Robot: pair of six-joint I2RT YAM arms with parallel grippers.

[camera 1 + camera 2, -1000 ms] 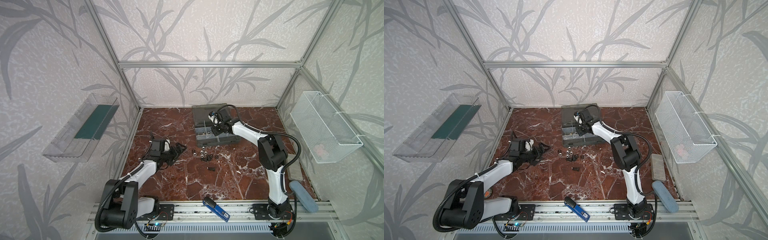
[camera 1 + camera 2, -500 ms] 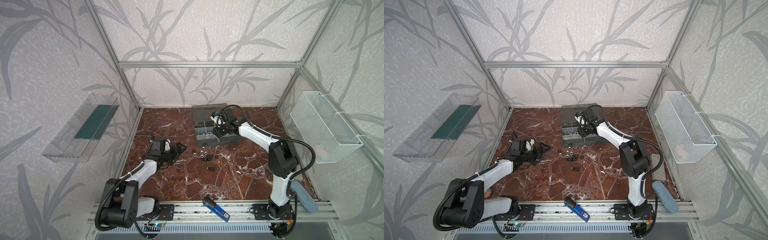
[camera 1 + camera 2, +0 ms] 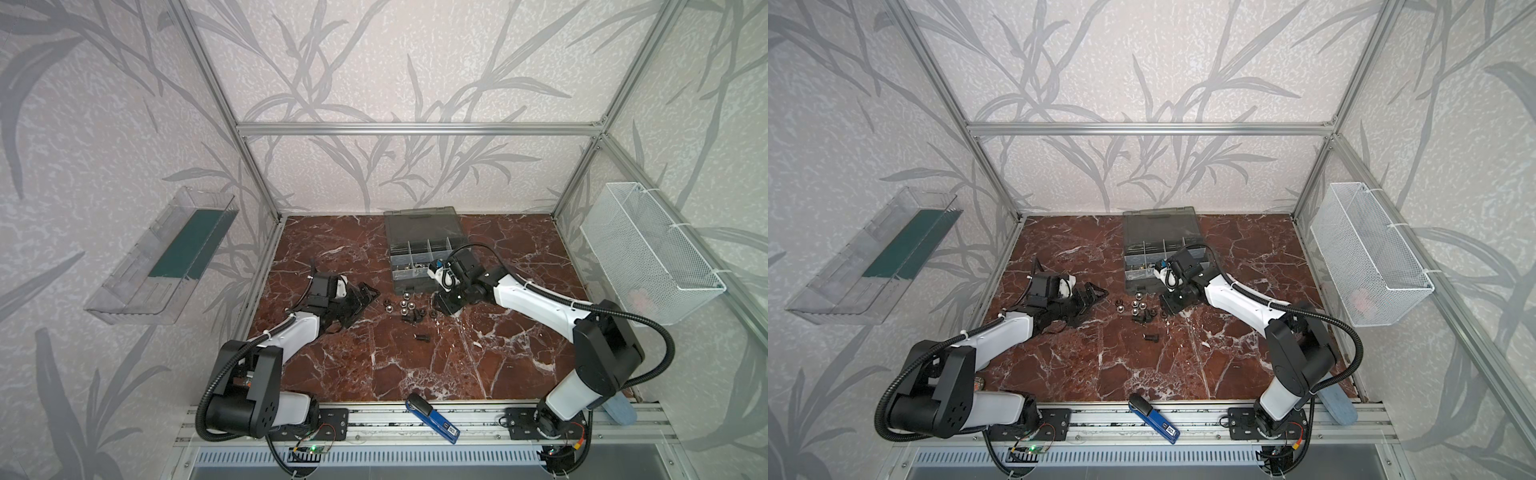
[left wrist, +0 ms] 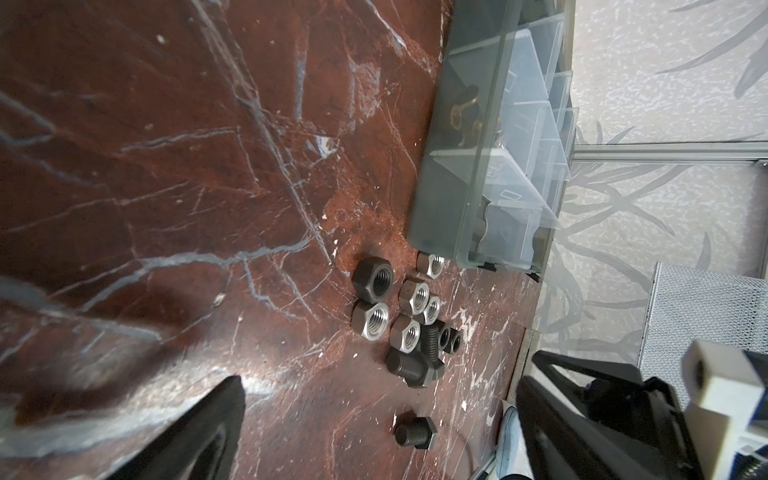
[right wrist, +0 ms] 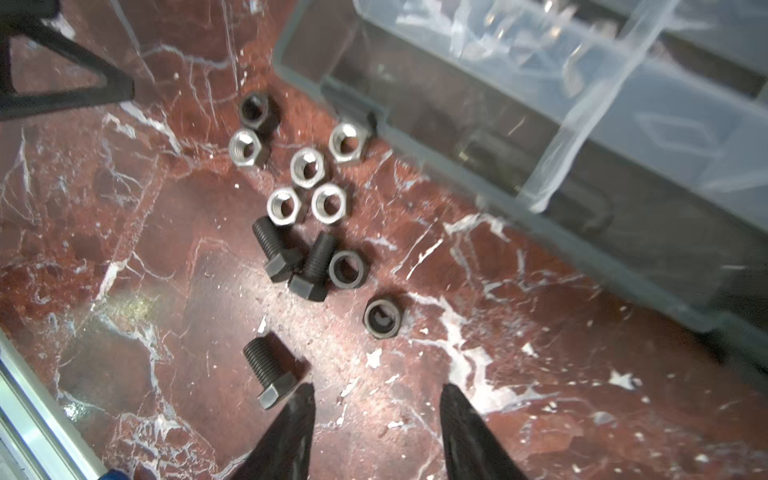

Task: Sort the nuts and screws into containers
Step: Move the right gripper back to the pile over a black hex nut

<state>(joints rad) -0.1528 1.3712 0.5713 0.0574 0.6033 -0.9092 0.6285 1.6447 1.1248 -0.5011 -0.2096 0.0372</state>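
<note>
Screws (image 5: pixel 277 254), short black hex-head bolts, lie among silver and dark hexagonal metal nuts (image 5: pixel 306 167) on the red-brown marble surface (image 3: pixel 415 365), between the left hand (image 3: pixel 366 303), spread wide and empty, and the right hand (image 5: pixel 376 390), parted and empty. Just behind, grey plastic organiser cells (image 3: pixel 415 286) hold small metal parts.

This is a robotics lab test cell, not a lived-in room. Silver aluminium extrusion bars (image 3: pixel 415 129) frame a small red-brown marble-patterned tabletop (image 3: pixel 415 365), closed in by pale wall panels printed with grey leaves (image 3: pixel 415 62). A white-and-black left robot arm (image 3: pixel 291 332) and its twin right arm (image 3: pixel 536 305) are bolted to a slotted aluminium rail (image 3: pixel 478 417), with bare cables and a small circuit board showing a green light (image 3: pixel 309 449) below. A clear plastic tray (image 3: pixel 162 257) and a white wire mesh basket (image 3: pixel 648 253) hang on the side walls.
</note>
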